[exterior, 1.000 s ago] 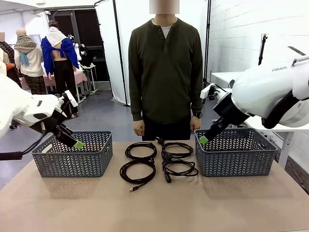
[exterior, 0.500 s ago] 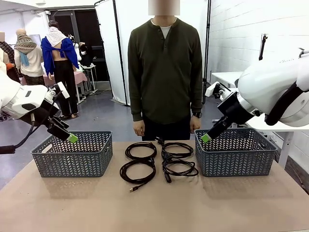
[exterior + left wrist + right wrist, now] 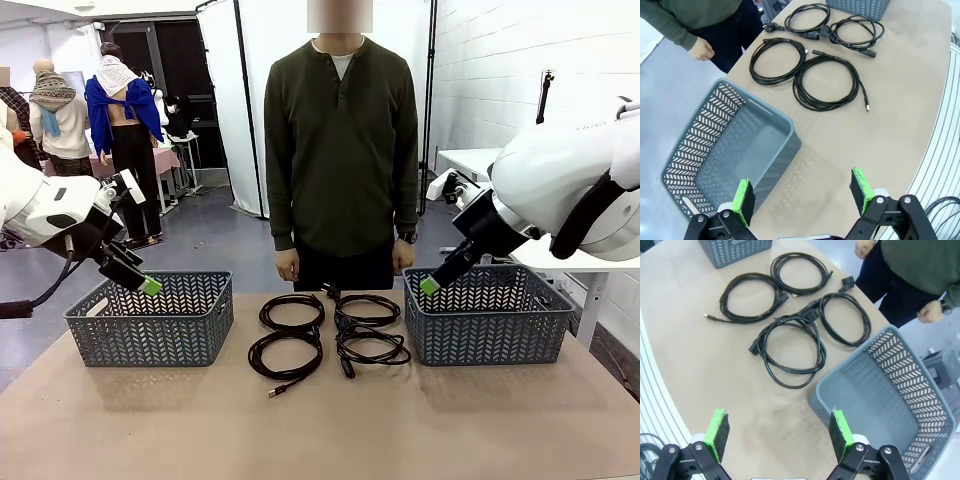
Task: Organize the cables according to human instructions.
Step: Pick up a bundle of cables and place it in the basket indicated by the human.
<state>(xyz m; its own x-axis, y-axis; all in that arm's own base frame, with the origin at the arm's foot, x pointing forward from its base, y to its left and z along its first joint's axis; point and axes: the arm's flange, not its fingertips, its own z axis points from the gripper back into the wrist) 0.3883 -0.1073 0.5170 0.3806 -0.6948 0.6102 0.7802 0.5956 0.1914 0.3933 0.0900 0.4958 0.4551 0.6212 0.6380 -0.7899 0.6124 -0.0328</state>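
Four black coiled cables lie in a square at the table's middle: two far ones (image 3: 292,311) (image 3: 367,310) and two near ones (image 3: 285,355) (image 3: 372,347). The human (image 3: 342,150) stands behind them, arms hanging down. My left gripper (image 3: 150,286) hovers open above the left basket (image 3: 150,325), holding nothing. Its wrist view has open fingers (image 3: 802,189) over the basket's corner (image 3: 765,130), the cables (image 3: 826,82) farther off. My right gripper (image 3: 430,286) hangs open and empty at the right basket's (image 3: 490,325) near-left corner. Its wrist view (image 3: 779,427) looks down on the cables (image 3: 792,352).
Both grey lattice baskets hold no cables; the right one (image 3: 880,385) lies beside the coils. The person's hands (image 3: 288,265) hang just behind the table's far edge. Bare tabletop (image 3: 320,430) stretches in front of the cables.
My left gripper has barely moved and is still above the left basket. The right gripper has edged slightly right. The cables and the person have not moved.
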